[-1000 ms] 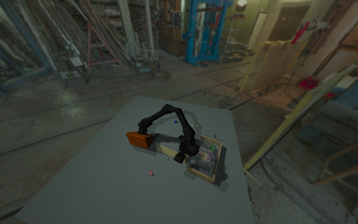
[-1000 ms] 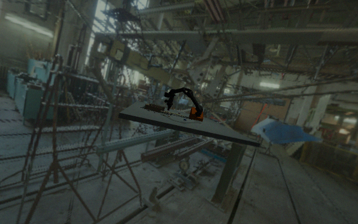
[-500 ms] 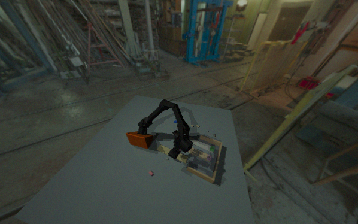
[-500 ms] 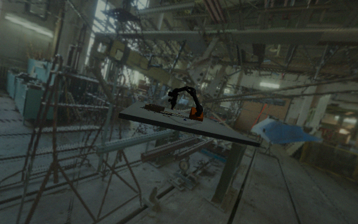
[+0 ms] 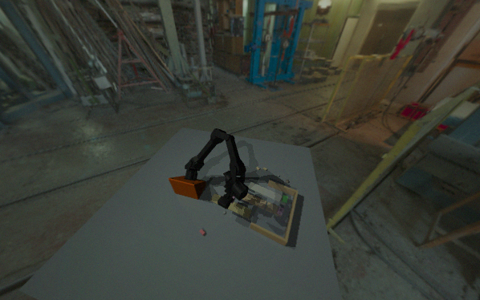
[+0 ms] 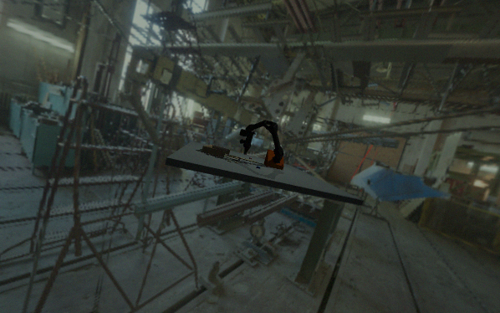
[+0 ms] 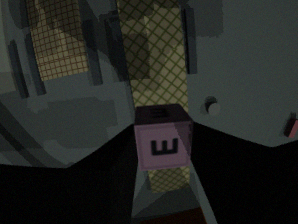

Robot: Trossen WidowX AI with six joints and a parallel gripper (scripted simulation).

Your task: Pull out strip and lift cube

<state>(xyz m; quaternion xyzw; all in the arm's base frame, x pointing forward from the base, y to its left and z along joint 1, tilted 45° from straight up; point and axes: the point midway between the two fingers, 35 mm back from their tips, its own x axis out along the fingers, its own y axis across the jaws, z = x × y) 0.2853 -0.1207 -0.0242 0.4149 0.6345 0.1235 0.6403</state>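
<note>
- The gripper (image 7: 162,163) is clamped on the labelled cube (image 7: 162,145), a pale purple block with a dark mark like an "E" on its near face; one dark finger (image 7: 93,189) presses each side of it.
- In the wrist view the cube sits above a tan cross-hatched strip (image 7: 154,63) that runs away from it, with grey table showing on both sides of the strip; whether the cube still touches the strip I cannot tell.
- A second tan strip (image 7: 53,43) lies off to the left of the first one, well apart from the cube.
- In the top view the gripper (image 5: 224,201) hangs just beside the open near end of the wooden tray (image 5: 294,208), between the tray and the orange base block (image 5: 188,187) of the arm (image 5: 225,160).
- A green block (image 5: 285,198) lies inside the tray, close to its far rim.
- The tray's raised rim closes its right and front sides; the side facing the orange base is open.
- A small pink piece (image 5: 202,231) lies alone on the grey table (image 5: 140,249), well apart from the tray, toward the near edge.
- A few pale specks (image 5: 262,168) lie just behind the tray.
- From the exterior view the arm's base stands close to the table's near long edge.
</note>
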